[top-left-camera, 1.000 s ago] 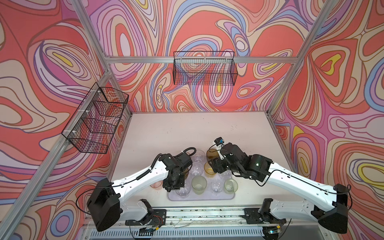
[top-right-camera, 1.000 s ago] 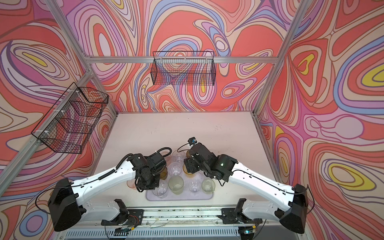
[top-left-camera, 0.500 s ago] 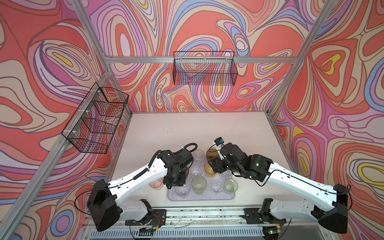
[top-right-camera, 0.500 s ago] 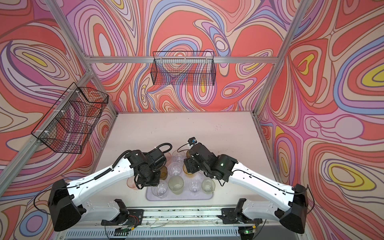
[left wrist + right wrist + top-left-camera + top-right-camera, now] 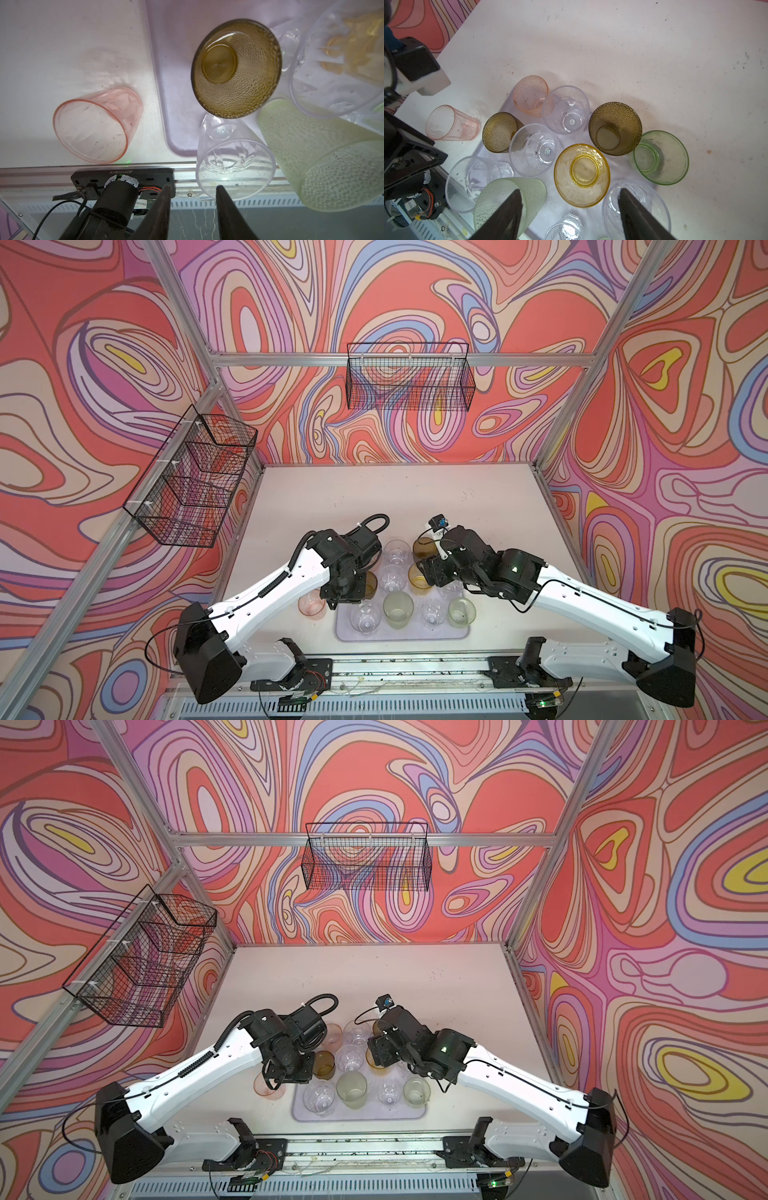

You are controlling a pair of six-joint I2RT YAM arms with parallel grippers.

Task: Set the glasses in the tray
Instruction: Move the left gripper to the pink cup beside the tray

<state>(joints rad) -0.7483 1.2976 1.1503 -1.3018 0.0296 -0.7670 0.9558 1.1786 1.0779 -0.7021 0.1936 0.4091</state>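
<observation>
The pale lilac tray (image 5: 399, 635) holds closely packed upright glasses (image 5: 582, 175): clear, pale green, amber-yellow, olive-brown and one dotted pink. A pink faceted glass (image 5: 311, 605) stands upright outside the tray, just beside its left rim.

Far half of the tray (image 5: 415, 635) (image 5: 357, 1115) largely out of sight in the left wrist view; pale green tumbler (image 5: 332, 166) partly off-frame.

The tray (image 5: 399, 635) lies on the bench (image 5: 395, 497), centred at its near edge. Most of the glasses (image 5: 398, 609) stand in it in close rows, four side by side along the front. One lone glass (image 5: 311, 605) stands on the bench just left of the tray. A side basket (image 5: 195, 477) hangs on the left wall and a back basket (image 5: 409, 377) on the rear wall.
</observation>
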